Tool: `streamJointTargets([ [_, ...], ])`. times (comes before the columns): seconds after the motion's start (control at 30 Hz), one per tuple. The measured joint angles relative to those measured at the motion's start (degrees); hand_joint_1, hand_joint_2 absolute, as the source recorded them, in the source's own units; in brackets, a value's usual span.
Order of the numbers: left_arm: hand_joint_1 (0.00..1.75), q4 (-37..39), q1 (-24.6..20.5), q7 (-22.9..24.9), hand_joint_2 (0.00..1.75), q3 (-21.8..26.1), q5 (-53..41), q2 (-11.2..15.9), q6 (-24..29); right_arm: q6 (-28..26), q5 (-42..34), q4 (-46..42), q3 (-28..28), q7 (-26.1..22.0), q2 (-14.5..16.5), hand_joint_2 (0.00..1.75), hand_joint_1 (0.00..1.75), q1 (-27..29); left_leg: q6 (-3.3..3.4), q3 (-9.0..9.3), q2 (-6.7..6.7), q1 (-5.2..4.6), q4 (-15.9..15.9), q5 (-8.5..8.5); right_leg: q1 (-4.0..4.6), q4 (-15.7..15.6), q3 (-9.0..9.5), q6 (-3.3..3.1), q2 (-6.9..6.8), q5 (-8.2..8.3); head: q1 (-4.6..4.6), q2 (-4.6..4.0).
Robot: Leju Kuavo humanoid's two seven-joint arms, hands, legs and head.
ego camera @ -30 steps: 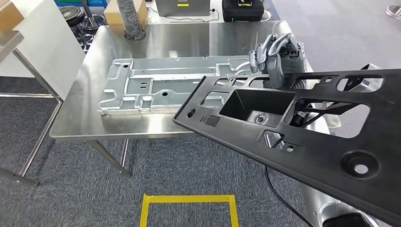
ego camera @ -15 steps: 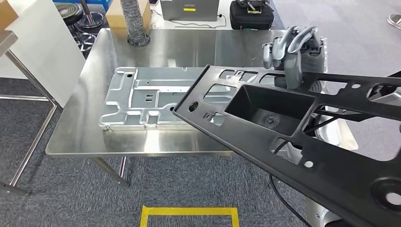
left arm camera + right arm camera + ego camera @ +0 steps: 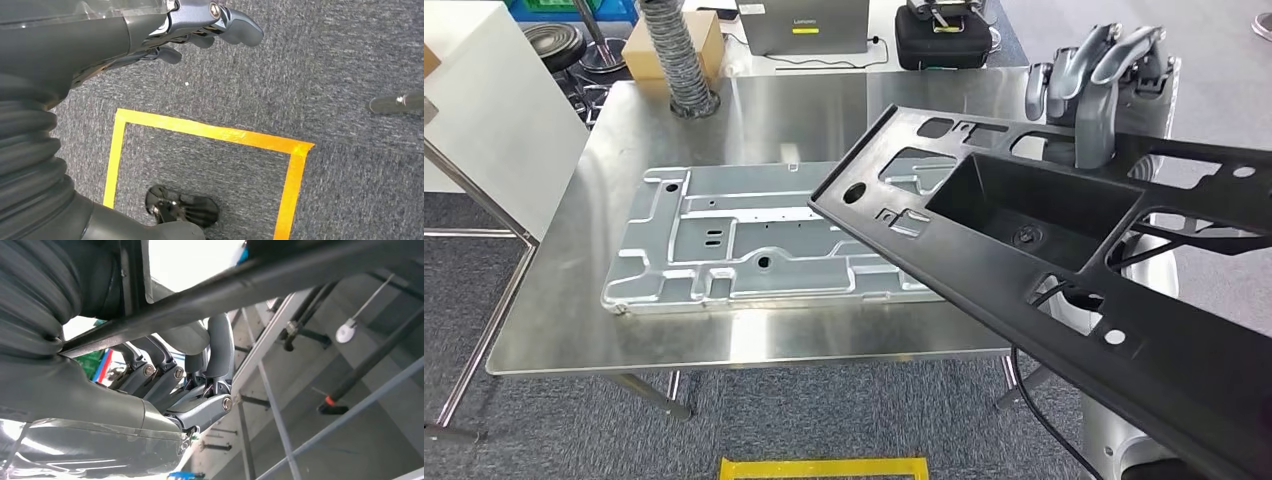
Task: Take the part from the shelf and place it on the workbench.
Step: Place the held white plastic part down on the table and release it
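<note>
Right hand (image 3: pixel 1096 95) grips the long black plastic perforated panel (image 3: pixel 1064 270) at its far edge, tilted over the steel bench (image 3: pixel 554 330). Left hand (image 3: pixel 200 25) hangs empty, fingers apart. Risk: one-sided hold lets the panel swing into the grey stamped metal plate (image 3: pixel 754 250).

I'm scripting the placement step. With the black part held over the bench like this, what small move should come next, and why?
Probably turn the black part over above the workbench: the right hand grips its far edge and holds it tilted above the metal plate, not yet resting.

Head view high, downward — wrist views close
</note>
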Motion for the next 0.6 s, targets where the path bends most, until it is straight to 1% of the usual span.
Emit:
streamJointTargets([
  [0.03,0.0,0.0,0.05,0.01,1.75,-0.02,0.01,-0.01,0.02,-0.09,0.12,0.0,-0.12,0.0,0.0,1.75,1.75,0.06,-0.13,-1.09,0.0,0.02,1.15,-0.77,0.0,0.02,0.27,0.0,0.1,-0.27,-0.01,0.0],
  [0.07,0.0,0.0,0.09,0.01,1.75,-0.05,0.09,-0.02,0.1,-0.5,0.83,0.01,-0.44,0.0,0.0,1.75,1.75,0.12,-0.17,-1.68,0.0,0.04,-0.26,0.43,0.0,0.11,1.06,0.07,0.26,-0.98,-0.01,0.0],
  [0.13,0.0,0.01,0.18,-0.02,1.75,-0.11,0.39,0.02,0.3,-2.07,3.69,0.14,-1.31,-0.08,-0.02,1.75,1.75,0.19,0.17,-1.55,-0.02,-0.03,-7.23,5.71,0.04,0.42,2.92,0.41,0.58,-2.84,0.01,-0.01],
  [0.17,0.0,0.02,0.15,-0.08,1.75,-0.15,0.59,0.05,0.42,-3.27,6.04,0.28,-1.81,-0.16,-0.04,1.75,1.75,0.13,0.6,-0.65,-0.05,-0.13,-11.41,8.76,0.09,0.65,3.52,0.71,0.7,-3.66,0.02,-0.01],
  [0.2,0.0,0.04,0.15,-0.21,1.75,-0.2,0.82,0.09,0.48,-4.61,8.73,0.52,-2.21,-0.22,-0.11,1.75,1.75,0.05,1.01,-0.25,-0.09,-0.24,-13.1,9.92,0.11,0.8,3.61,1.01,0.76,-4.09,0.04,-0.01],
  [0.23,0.0,0.05,0.14,-0.44,1.75,-0.3,1.08,0.11,0.51,-6.24,12.04,0.91,-2.63,-0.27,-0.19,1.75,1.75,-0.11,1.31,-0.24,-0.11,-0.37,-13.1,9.63,0.1,0.91,3.57,1.3,0.82,-4.3,0.06,0.0],
  [0.3,0.0,0.06,0.03,-1.14,1.75,-0.57,1.62,0.13,0.44,-9.78,19.34,2.05,-3.45,-0.27,-0.54,1.75,1.75,-0.75,1.86,0.01,-0.12,-0.21,-13.39,9.92,0.07,1.21,3.49,1.95,0.76,-4.93,0.07,0.0],
  [0.33,0.0,0.06,-0.06,-1.61,1.75,-0.78,1.78,0.14,0.25,-11.59,23.05,2.91,-3.78,-0.24,-0.81,1.75,1.75,-1.26,2.11,0.23,-0.12,-0.09,-13.62,9.9,0.01,2.24,3.08,2.32,0.64,-5.63,0.21,0.0],
  [0.37,0.0,0.05,-0.14,-2.09,1.75,-0.99,1.88,0.14,-0.02,-13.31,26.48,3.91,-4.02,-0.13,-1.14,1.75,1.75,-1.89,2.33,0.47,-0.12,0.04,-13.82,9.85,-0.11,4.45,2.03,2.74,0.52,-6.78,0.38,0.0],
  [0.4,0.0,0.06,-0.18,-2.65,1.75,-1.21,1.91,0.14,-0.4,-15.29,30.48,5.28,-4.19,0.26,-1.49,1.75,1.75,-2.56,2.51,0.62,-0.12,0.08,-13.9,9.73,-0.36,8.0,0.15,3.16,0.39,-8.29,0.54,0.0],
  [0.43,0.0,0.05,-0.21,-3.18,1.75,-1.43,1.92,0.14,-0.83,-17.25,34.73,6.91,-4.21,0.9,-1.78,1.75,1.75,-3.33,2.64,0.7,-0.12,0.08,-13.9,9.59,-0.58,12.18,-2.31,3.53,0.34,-9.76,0.69,0.0],
  [0.47,0.0,0.05,-0.25,-3.65,1.75,-1.64,1.92,0.13,-1.25,-19.06,39.18,8.93,-4.11,1.75,-2.05,1.75,1.75,-4.17,2.68,0.77,-0.11,0.09,-13.86,9.46,-0.82,15.87,-4.71,3.82,0.3,-10.64,0.7,0.0],
  [0.5,0.0,0.05,-0.31,-4.07,1.75,-1.9,1.92,0.1,-1.67,-20.63,43.53,11.19,-3.95,2.67,-2.29,1.75,1.75,-5.04,2.66,0.86,-0.11,0.12,-13.8,9.31,-1.01,17.95,-6.43,4.04,0.25,-10.51,0.7,0.0],
  [0.53,0.0,0.04,-0.36,-4.43,1.75,-2.18,1.92,0.07,-2.08,-21.76,47.25,13.48,-3.71,3.46,-2.5,1.75,1.75,-6.05,2.6,0.97,-0.11,0.15,-13.7,9.14,-1.16,17.66,-6.98,4.16,0.17,-9.17,0.73,0.0],
  [0.57,0.0,0.04,-0.4,-4.77,1.75,-2.51,1.92,0.05,-2.51,-22.56,50.68,15.97,-3.3,4.2,-2.68,1.75,1.75,-7.34,2.48,1.12,-0.12,0.19,-13.55,8.94,-1.3,15.03,-6.34,4.2,0.07,-6.86,0.74,0.0],
  [0.6,0.0,0.05,-0.45,-5.08,1.75,-2.8,1.92,0.04,-2.96,-23.11,53.89,18.42,-2.76,4.87,-2.79,1.75,1.75,-8.85,2.29,1.23,-0.13,0.2,-13.38,8.73,-1.4,10.88,-4.88,4.17,-0.07,-4.22,0.75,0.0],
])
